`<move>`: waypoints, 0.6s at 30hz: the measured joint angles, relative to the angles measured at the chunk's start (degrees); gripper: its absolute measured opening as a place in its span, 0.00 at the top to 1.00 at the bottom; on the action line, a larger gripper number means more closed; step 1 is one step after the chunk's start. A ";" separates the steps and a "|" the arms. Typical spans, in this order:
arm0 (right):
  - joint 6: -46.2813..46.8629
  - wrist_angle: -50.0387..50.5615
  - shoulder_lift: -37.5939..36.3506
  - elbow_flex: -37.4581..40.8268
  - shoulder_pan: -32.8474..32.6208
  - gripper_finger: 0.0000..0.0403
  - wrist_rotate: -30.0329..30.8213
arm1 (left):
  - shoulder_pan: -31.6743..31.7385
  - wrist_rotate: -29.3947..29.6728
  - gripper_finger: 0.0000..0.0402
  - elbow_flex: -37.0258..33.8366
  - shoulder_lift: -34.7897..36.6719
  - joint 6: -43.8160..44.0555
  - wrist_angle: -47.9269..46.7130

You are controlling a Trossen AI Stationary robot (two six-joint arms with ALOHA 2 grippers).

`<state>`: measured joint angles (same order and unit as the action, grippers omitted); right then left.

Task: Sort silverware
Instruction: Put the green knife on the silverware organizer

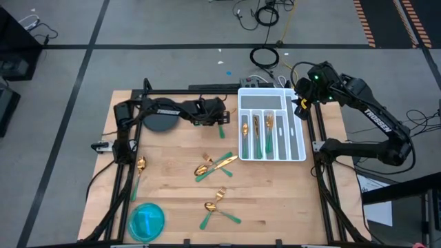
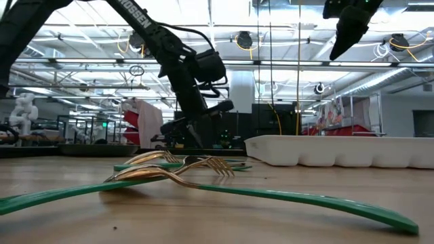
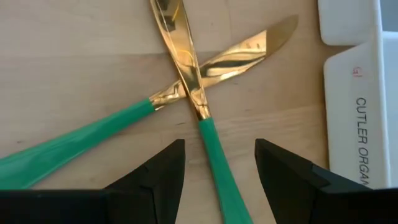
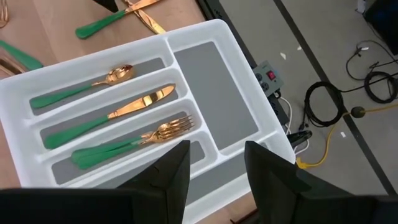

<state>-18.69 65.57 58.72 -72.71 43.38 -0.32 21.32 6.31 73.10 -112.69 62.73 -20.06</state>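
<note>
Two knives with gold blades and green handles lie crossed on the wooden table just left of the white tray (image 3: pixel 357 93). One knife (image 3: pixel 180 56) runs its handle (image 3: pixel 217 162) back between the fingers of my left gripper (image 3: pixel 221 152), which is open, close above it, one finger on each side without touching. The other knife (image 3: pixel 249 53) lies under it. My left gripper (image 1: pixel 222 118) sits by the tray's left wall (image 1: pixel 239 124). My right gripper (image 4: pixel 217 155) hangs open and bare high over the tray's far right corner (image 1: pixel 301 103). A spoon (image 4: pixel 115 74), a knife (image 4: pixel 146 99) and forks (image 4: pixel 168 130) lie in tray slots.
A dark round plate (image 1: pixel 160 120) sits under the left arm at the far left. A lone spoon (image 1: pixel 140 165) lies at the left, one heap of silverware (image 1: pixel 213 165) mid-table, another (image 1: pixel 217 203) near the front edge. A blue bowl (image 1: pixel 146 222) stands at the front left.
</note>
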 joint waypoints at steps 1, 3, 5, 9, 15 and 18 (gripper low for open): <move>-0.06 0.10 0.00 0.00 0.01 0.64 0.00 | -0.02 0.25 0.50 0.00 -0.10 0.05 0.26; -0.38 0.36 0.00 0.00 0.02 0.64 0.00 | 0.01 0.23 0.50 0.00 -0.13 1.00 1.21; -0.75 0.65 0.00 0.00 -0.01 0.64 0.00 | 0.03 0.40 0.50 0.11 -0.08 1.38 1.98; -1.41 1.03 0.00 0.00 0.00 0.64 0.02 | 0.04 0.65 0.50 0.09 -0.11 1.47 1.49; -1.73 1.04 0.00 0.00 -0.01 0.64 0.02 | 0.07 0.61 0.50 0.09 -0.45 1.99 1.72; -2.13 1.02 0.00 0.00 0.01 0.64 0.02 | 0.07 -0.40 0.50 0.09 -1.73 2.70 1.30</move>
<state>-20.82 66.59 58.72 -72.71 43.39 -0.30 21.39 5.92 73.19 -114.42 65.43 -18.76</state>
